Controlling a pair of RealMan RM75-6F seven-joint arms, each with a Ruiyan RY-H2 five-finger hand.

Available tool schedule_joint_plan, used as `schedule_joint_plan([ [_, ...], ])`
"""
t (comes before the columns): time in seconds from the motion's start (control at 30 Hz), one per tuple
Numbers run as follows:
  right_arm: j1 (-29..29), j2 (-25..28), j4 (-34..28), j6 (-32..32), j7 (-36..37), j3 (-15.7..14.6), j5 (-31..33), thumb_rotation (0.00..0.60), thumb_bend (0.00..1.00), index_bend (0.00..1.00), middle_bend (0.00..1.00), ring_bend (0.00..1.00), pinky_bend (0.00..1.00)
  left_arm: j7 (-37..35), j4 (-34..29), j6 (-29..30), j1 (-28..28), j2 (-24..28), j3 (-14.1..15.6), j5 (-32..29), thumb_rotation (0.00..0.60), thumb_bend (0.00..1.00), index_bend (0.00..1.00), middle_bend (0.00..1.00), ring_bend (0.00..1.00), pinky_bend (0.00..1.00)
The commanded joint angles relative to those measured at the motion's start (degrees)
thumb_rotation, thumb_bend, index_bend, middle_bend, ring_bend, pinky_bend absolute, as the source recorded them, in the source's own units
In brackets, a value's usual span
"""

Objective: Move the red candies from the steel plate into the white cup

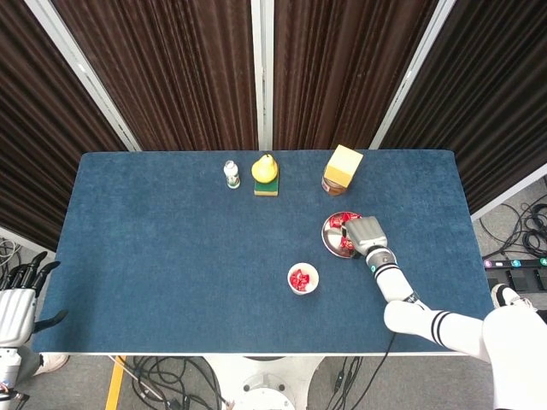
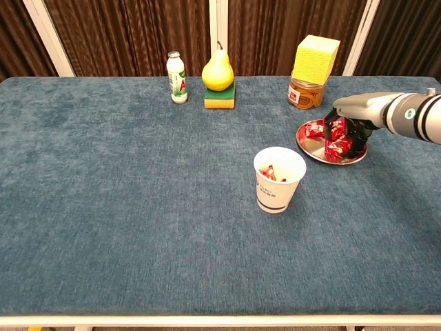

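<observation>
Chest view shows the right hand [image 2: 353, 124] lowered over the steel plate [image 2: 311, 147], its dark fingers [image 2: 357, 137] curled down among the red candies [image 2: 335, 141] piled there; whether they actually grip a candy cannot be told. The plate sits on the blue surface [image 2: 138, 207] near its right side, just in front of an amber jar [image 2: 304, 92] topped by a yellow sponge block [image 2: 317, 57]. The white cup [image 2: 278, 181] stands upright nearer the front edge, apart from the plate, with a few red candies inside. Farther back stand a small white bottle [image 2: 177, 77] and a yellow pear [image 2: 218, 69] on a green sponge [image 2: 219, 96]. Head view shows the left hand [image 1: 19, 299] off the surface's left front corner, fingers spread, holding nothing.
</observation>
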Motion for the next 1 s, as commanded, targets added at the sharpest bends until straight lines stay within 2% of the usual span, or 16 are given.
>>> schedule_joint_plan([
  [0.03,0.2,-0.9,0.8,0.2,-0.4,0.2,0.2,0.600,0.25,0.42,0.94,0.97,1.00,-0.1,0.1,-0.1,0.1,0.0,0.0,-0.1,0.600,0.10,0.23,0.16,0.18,0.16],
  [0.4,0.4,-3.2,3.9,-0.1,-1.8,0.3,1.6,0.600,0.25,0.47,0.94,0.97,1.00,-1.8,0.3,-0.3,0.2,0.1,0.2,0.1,0.600,0.10,0.23,0.16,0.18,0.16],
  [0.67,0.2,-3.4,4.5,-0.1,-1.9,0.9,1.4,0.600,0.32,0.61,0.94,0.98,1.00,-1.6,0.4,-0.3,0.3,0.1,0.1,0.0,0.600,0.10,0.23,0.16,0.18,0.16],
  [0.83,-0.8,0.4,-1.2,2.4,1.0,2.9,-2.4,0.600,0.33,0.63,0.94,0.98,1.00,-1.3,0.0,-0.2,0.3,0.4,0.0,0.0,0.600,0.10,0.23,0.16,0.18,0.16],
  [1.0,-2.9,7.8,-13.4,5.9,6.8,5.9,-10.6,0.600,0.33,0.63,0.94,0.98,1.00,-0.4,-0.8,-0.1,0.1,0.8,-0.1,0.2,0.600,0.10,0.23,0.16,0.18,0.16],
])
